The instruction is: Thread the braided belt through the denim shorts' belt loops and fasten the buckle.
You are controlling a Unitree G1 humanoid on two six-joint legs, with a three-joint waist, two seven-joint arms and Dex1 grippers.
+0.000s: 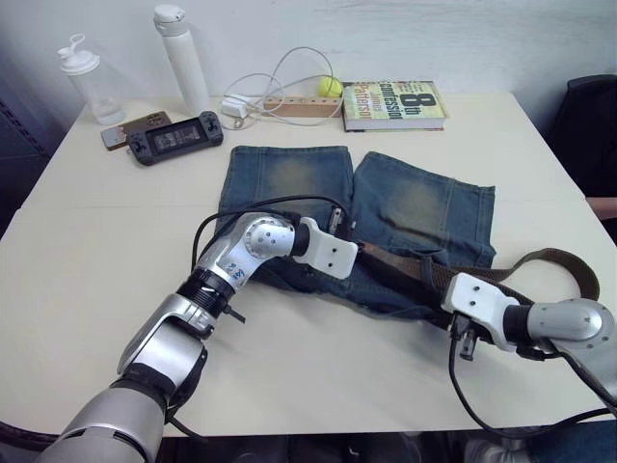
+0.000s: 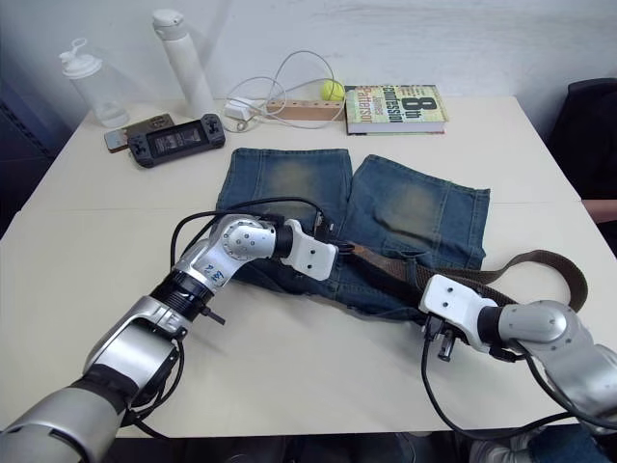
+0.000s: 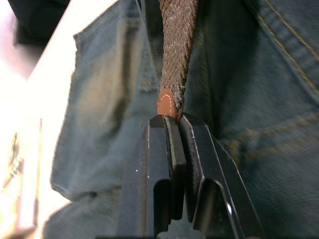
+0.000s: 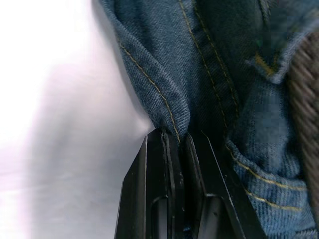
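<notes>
The faded denim shorts (image 1: 415,207) lie flat mid-table, with the waistband toward me. The dark braided belt (image 1: 569,265) runs along the waistband and loops off to the right. My left gripper (image 3: 174,119) is shut on the belt's lighter brown tip (image 3: 167,102), over the left part of the waistband (image 1: 359,247). My right gripper (image 4: 175,135) is shut on a stitched edge of the shorts (image 4: 209,59) at the near right side (image 1: 443,289), and the belt (image 4: 304,99) passes just beside it. The buckle is hidden.
Along the far edge of the table stand a book (image 1: 393,104), a yellow ball (image 1: 331,87), a white cable (image 1: 280,87), a white bottle (image 1: 181,58), a clear bottle (image 1: 87,82), a handheld console (image 1: 176,140) and a phone (image 1: 135,128). A dark chair (image 1: 593,135) stands at the right.
</notes>
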